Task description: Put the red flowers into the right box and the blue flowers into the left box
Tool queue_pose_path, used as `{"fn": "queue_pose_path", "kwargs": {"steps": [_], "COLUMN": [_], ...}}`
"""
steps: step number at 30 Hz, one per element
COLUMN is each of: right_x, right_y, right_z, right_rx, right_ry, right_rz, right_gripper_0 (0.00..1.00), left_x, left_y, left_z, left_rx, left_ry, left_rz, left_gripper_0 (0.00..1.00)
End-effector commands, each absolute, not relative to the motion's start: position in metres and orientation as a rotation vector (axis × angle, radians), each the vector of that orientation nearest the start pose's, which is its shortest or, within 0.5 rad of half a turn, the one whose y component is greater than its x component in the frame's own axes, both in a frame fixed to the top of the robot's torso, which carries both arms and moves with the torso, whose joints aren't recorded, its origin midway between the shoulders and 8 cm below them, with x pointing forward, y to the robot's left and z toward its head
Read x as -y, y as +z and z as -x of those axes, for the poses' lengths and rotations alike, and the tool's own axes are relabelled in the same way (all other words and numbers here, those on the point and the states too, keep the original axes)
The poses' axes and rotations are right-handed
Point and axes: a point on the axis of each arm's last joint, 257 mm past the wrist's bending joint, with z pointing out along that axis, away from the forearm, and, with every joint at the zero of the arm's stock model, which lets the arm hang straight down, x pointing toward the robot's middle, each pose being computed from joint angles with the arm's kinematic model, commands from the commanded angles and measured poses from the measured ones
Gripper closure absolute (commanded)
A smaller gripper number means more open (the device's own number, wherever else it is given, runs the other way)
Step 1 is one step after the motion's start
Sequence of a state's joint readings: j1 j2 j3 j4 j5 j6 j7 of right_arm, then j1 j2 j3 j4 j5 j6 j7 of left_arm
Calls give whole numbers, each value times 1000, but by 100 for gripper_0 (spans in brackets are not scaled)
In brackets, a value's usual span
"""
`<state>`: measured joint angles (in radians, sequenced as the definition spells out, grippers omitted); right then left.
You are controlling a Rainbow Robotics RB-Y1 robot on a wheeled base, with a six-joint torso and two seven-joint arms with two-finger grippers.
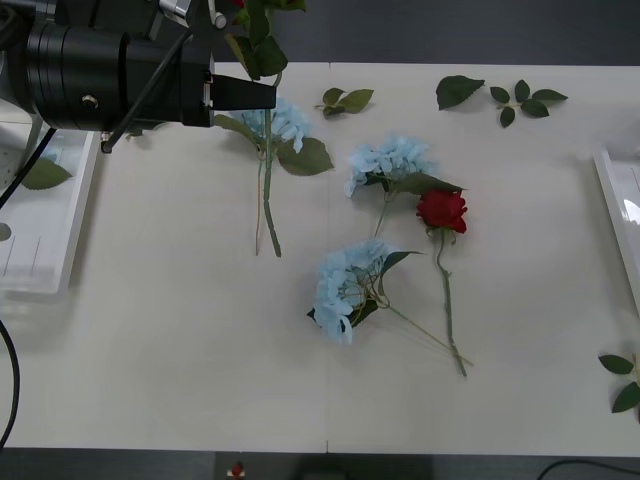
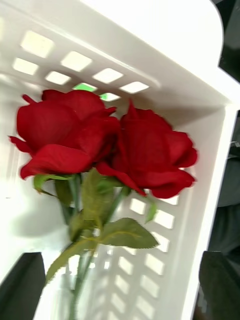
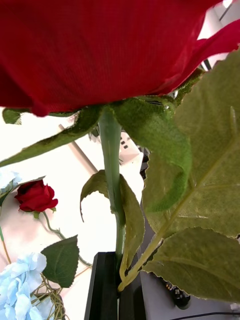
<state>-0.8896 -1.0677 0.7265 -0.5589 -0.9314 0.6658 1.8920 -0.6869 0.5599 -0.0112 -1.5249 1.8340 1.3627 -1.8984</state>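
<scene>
Gripping a red rose (image 3: 100, 50) by its stem, the left gripper (image 3: 116, 285) is hanging over the counter's (image 1: 180, 360) far left; the right gripper's (image 2: 120, 285) jaws are standing released above two roses (image 2: 100, 140) in the right box (image 2: 165, 45).

We assess the setting as a lab or robot test bench, not a home or shop. A plain white table (image 1: 180, 350) carries artificial flowers laid out loosely, with white plastic trays (image 1: 45, 250) placed at both edges. Black cabling (image 1: 10, 380) hangs along the table's left side, and the floor beyond the table is bare and grey.
</scene>
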Motion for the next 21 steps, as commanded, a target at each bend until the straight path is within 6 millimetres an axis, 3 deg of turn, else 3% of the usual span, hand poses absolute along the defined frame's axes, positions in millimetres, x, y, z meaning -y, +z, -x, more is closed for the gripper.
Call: {"fn": "queue_pose_path", "kwargs": {"steps": [1, 6, 9, 14, 17, 19, 21], "right_x": [653, 618, 583, 502, 446, 423, 384], "right_y": [-180, -167, -155, -130, -122, -118, -113], "right_z": [-556, -554, -553, -552, -539, -535, -526], "right_rx": [-2453, -2487, -2484, -2399, -2307, -2258, -2173], "right_ry": [-715, -520, -361, -41, 233, 310, 418], "right_rz": [301, 396, 485, 655, 715, 766, 858], "right_gripper_0": [8, 7, 7, 6, 6, 6, 6], "left_x": [-47, -47, -47, -47, -47, -47, -47], "left_y": [12, 12, 12, 12, 12, 12, 12], "left_z": [-451, -451, -451, -451, -451, -451, -451], "left_rx": [-1769, -1769, -1769, -1769, -1769, -1769, -1769], "left_ry": [-1403, -1403, -1403, -1403, -1403, -1403, -1403], "left_rz": [-851, -851, -851, -851, -851, -851, -851], "left_gripper_0": [100, 100, 100, 100, 100, 100, 100]}}
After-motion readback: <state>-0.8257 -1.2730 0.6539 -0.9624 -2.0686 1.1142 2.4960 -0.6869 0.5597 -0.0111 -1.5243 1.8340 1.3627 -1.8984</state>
